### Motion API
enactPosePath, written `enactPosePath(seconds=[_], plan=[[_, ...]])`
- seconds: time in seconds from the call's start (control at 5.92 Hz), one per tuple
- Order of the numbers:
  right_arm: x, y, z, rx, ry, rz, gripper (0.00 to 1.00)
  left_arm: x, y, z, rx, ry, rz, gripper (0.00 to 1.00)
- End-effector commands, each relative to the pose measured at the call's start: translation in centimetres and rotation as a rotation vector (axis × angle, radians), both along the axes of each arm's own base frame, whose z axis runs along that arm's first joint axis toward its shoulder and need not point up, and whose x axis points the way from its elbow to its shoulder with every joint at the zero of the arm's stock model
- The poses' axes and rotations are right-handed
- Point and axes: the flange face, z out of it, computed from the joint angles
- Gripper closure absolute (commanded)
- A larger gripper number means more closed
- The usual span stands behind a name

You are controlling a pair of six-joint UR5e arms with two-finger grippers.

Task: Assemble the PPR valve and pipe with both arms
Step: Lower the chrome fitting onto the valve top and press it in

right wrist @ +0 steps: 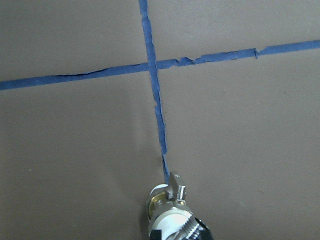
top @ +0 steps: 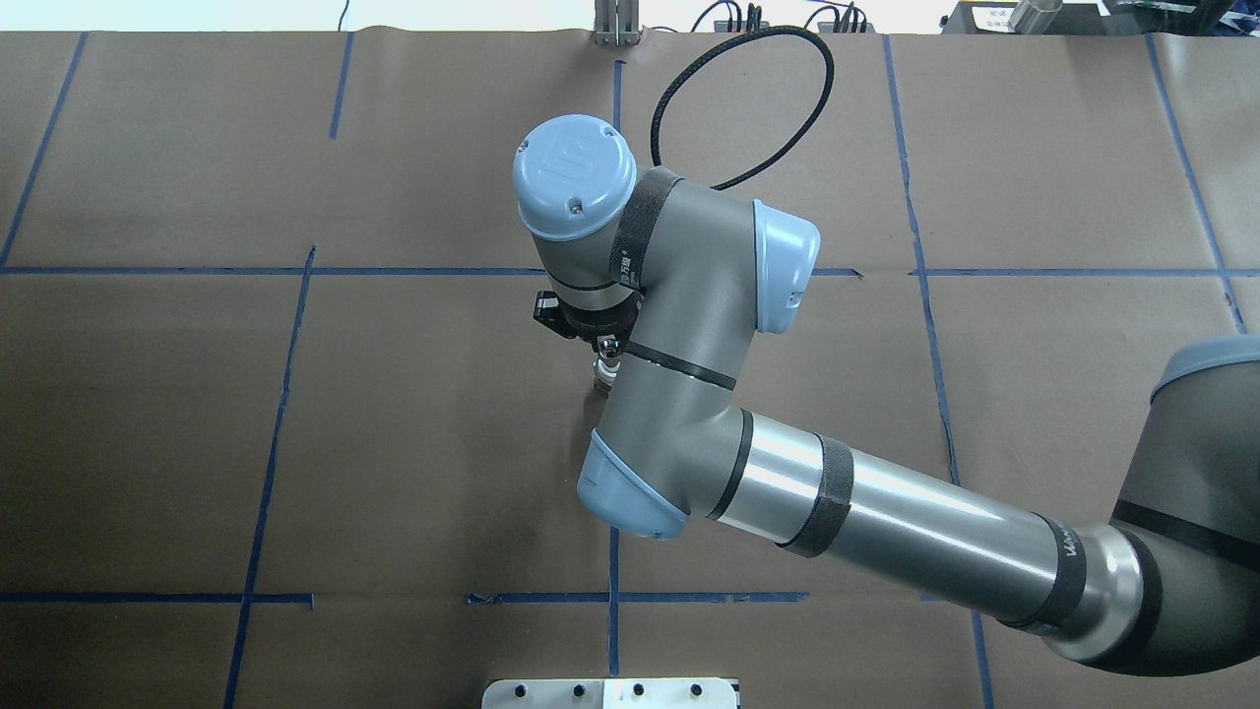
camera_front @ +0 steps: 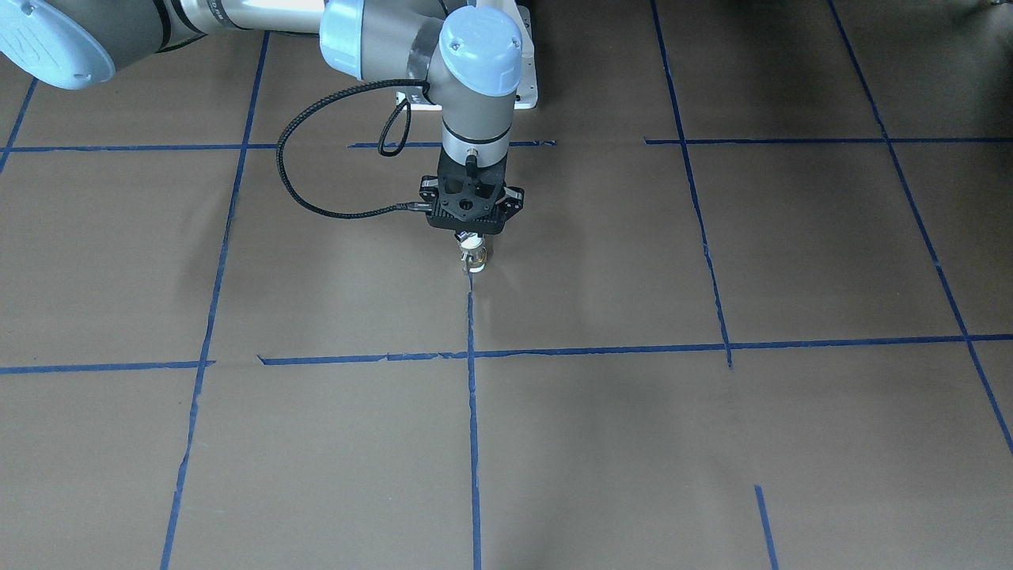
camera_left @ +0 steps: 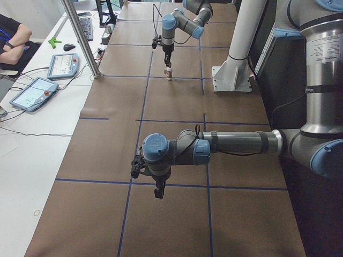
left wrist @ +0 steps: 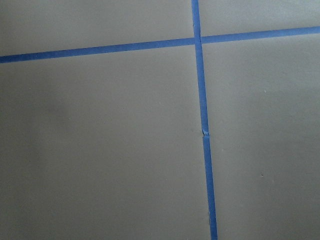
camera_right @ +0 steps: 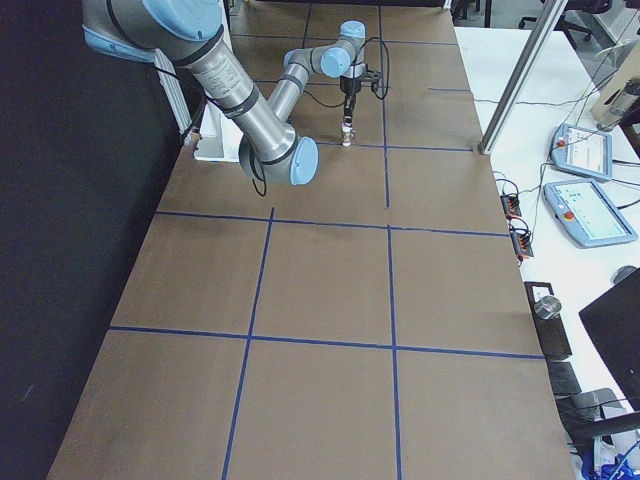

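Note:
My right gripper (camera_front: 472, 241) points straight down near the table's middle and is shut on the pipe (camera_front: 473, 255), a stubby piece of white plastic, brass and chrome held upright. The pipe's lower end is at or just above the brown table by a blue tape line. The right wrist view shows the pipe (right wrist: 167, 207) with a small chrome stub (right wrist: 176, 186) at its tip; I cannot tell whether that stub is the valve. No valve lies loose on the table. My left gripper (camera_left: 159, 190) hangs over bare table far from the pipe; I cannot tell if it is open.
Blue tape lines (top: 612, 551) grid the brown table. The white arm base plate (camera_front: 526, 79) stands behind my right gripper. A metal post (camera_left: 86, 43), tablets (camera_left: 32, 93) and a person (camera_left: 10, 37) are on the operators' side.

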Motion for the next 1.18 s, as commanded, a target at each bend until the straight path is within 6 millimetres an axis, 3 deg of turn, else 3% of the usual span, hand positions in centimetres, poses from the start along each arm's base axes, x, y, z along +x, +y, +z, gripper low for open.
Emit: enactPosePath(seconds=[0.0,0.51,0.68,0.84,1.01], plan=[[0.02,-0.03,-0.01,0.001,0.0,-0.002,0.64,0.06,-0.02,-0.05,0.001,-0.001,0.002,0.0],[0.05,-0.01,0.15,0.001,0.001,-0.002,0.63,-0.01,-0.01,-0.05,0.0,-0.001,-0.001,0.0],[0.17,0.06,-0.13,0.005,-0.004,-0.003,0.42,0.01,-0.01,-0.06,0.0,0.001,-0.001,0.0],[0.26,0.11,-0.36,0.013,-0.008,-0.01,0.0,-0.01,-0.1,-0.19,0.003,-0.001,-0.001,0.0],[0.55,-0.09,-0.7,0.017,-0.013,-0.008,0.0,-0.01,-0.09,-0.12,0.002,-0.001,-0.001,0.0]])
